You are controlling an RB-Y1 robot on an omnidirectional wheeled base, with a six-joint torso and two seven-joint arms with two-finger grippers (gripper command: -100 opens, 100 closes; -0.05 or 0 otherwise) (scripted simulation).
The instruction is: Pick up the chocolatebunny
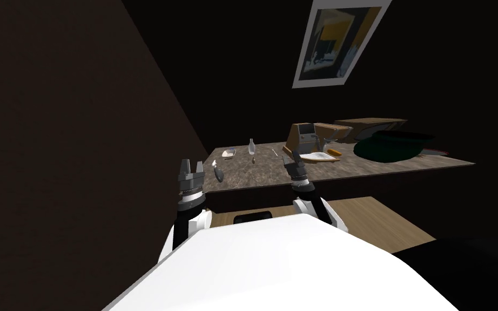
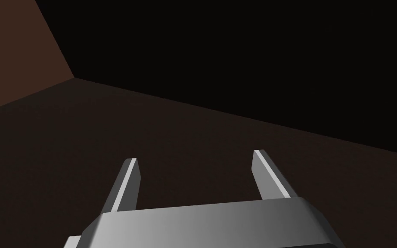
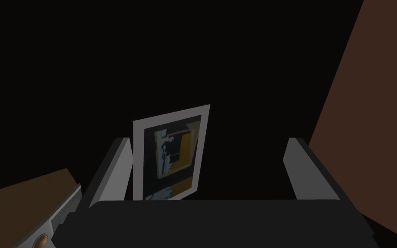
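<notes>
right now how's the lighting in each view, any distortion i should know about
Head view: very dim, walls near black; my own white body is the brightest part, and the wide lens splays the walls and skews the frame. Left wrist view: dim, but the open left gripper catches light. Right wrist view: darker, the open right gripper reads flat grey.

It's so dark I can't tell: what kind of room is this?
Probably a kitchen, though I can't be sure: a long speckled counter stands against the wall, with a small bottle and a little dish on it.
</notes>
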